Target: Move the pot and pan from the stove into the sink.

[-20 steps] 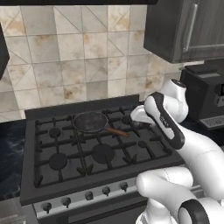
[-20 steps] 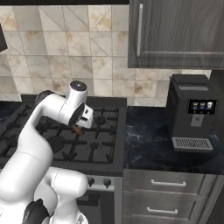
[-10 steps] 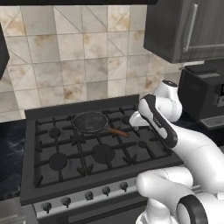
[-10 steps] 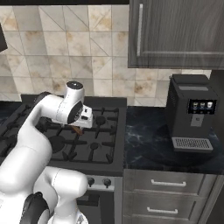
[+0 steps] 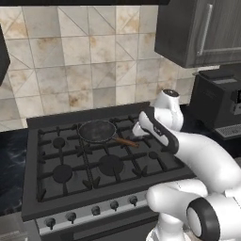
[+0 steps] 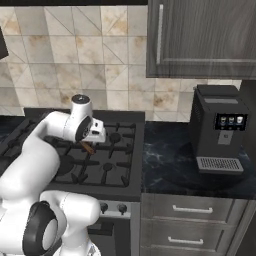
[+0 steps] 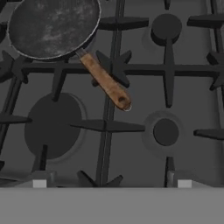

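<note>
Spread as wide as they go and holding nothing, the jaws of the white arm's two-finger gripper hang above the grates, its two fingertips just peeking up at the bottom of the hand view.

Up and to the left of them in that view lies the small shallow black frying pan with its long brown wooden handle. It sits on a rear burner of the black gas stove, and the handle slants out over the cast-iron grate toward the middle of the cooktop. From the left base view the pan rests left of the arm's wrist, handle end nearest the hand. The right base view catches only the brown handle tip poking out below the wrist.

Judging from this, the step in hand is the approach to the pan's handle. To do it well, the hand should shift toward the handle's middle and turn so the fingers straddle it across its width, one on each side, rather than along it. It should come down low enough to bite the wood without striking the grate bars beneath. A grip near the far tip would likely let the pan droop, so closer to the bowl seems safer.

Beyond the stove, a dark coffee machine stands on the marbled black counter to the right.
</note>
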You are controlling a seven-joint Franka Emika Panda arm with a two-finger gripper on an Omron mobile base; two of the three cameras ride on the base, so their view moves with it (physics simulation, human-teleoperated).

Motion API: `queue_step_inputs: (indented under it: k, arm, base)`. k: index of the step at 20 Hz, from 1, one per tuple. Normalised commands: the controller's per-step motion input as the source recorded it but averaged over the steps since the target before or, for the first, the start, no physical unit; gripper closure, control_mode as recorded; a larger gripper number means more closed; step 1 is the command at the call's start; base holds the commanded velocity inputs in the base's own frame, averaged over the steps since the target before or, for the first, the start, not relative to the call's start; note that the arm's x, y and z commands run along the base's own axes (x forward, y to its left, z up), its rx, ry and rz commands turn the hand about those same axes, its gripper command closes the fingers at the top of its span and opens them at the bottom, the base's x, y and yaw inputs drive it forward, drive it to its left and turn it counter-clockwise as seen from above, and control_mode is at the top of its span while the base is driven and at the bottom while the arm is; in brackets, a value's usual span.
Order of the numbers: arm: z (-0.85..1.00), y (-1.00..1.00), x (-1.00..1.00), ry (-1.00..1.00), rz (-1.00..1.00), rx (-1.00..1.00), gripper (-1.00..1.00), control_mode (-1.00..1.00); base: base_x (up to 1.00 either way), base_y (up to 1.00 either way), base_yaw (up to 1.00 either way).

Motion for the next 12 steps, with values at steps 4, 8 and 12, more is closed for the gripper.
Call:
queue_step_inputs:
  k: [4,8,12]
  arm:
    - [-0.26,0.17,0.42,-0.12,0.02,-0.1,-1.0,-1.0]
    - [-0.24,0.1,0.33,-0.11,0.03,-0.09,-1.0,-1.0]
    - [-0.35,0.21,0.29,-0.05,0.01,-0.1,-1.0,-1.0]
  base:
    - [0.0,0.0,0.0]
    - [0.0,0.0,0.0]
    - [0.0,0.0,0.0]
